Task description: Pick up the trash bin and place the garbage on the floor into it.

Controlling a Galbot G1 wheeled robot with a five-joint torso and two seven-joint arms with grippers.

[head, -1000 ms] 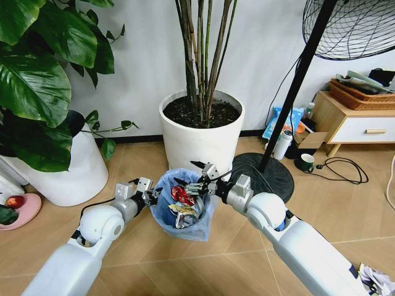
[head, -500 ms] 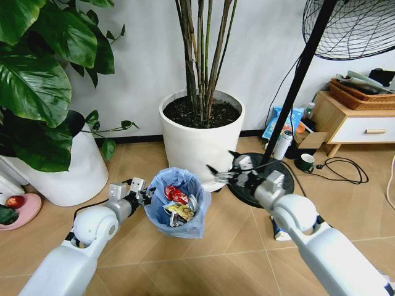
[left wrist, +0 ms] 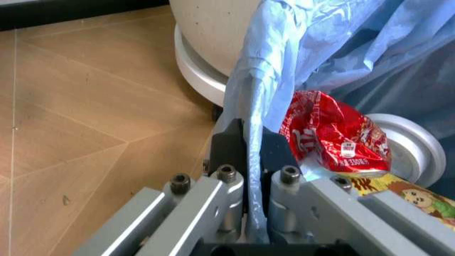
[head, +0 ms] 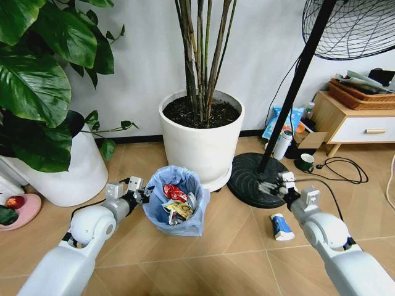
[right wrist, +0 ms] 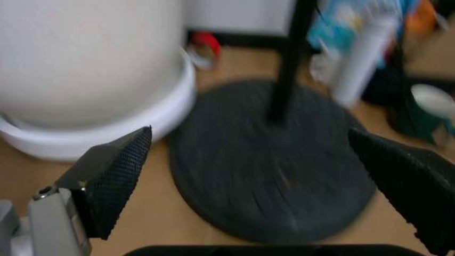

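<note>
The trash bin (head: 174, 205), lined with a crinkly light blue bag, hangs a little above the floor (head: 228, 246) in front of the big white plant pot. My left gripper (head: 139, 195) is shut on the bag-covered rim (left wrist: 250, 160) at the bin's left side. Garbage lies inside: a crushed red can (left wrist: 334, 133), a white round lid (left wrist: 408, 146) and a yellow wrapper (head: 179, 211). A blue-white packet (head: 281, 226) lies on the floor to the right. My right gripper (head: 266, 187) hovers open and empty over the black fan base (right wrist: 277, 176), fingers (right wrist: 114, 178) spread wide.
The large white plant pot (head: 200, 145) stands just behind the bin, and another white pot (head: 71, 172) with broad leaves is at the left. The fan pole (head: 290, 98) rises at the right. A wooden cabinet (head: 352, 126), a mug (head: 305, 163), a bottle (head: 282, 145) and cables sit at the far right.
My right gripper has left the bin and swung right, over the fan base, with its fingers apart. The bin, held by my left gripper, shifted slightly left.
</note>
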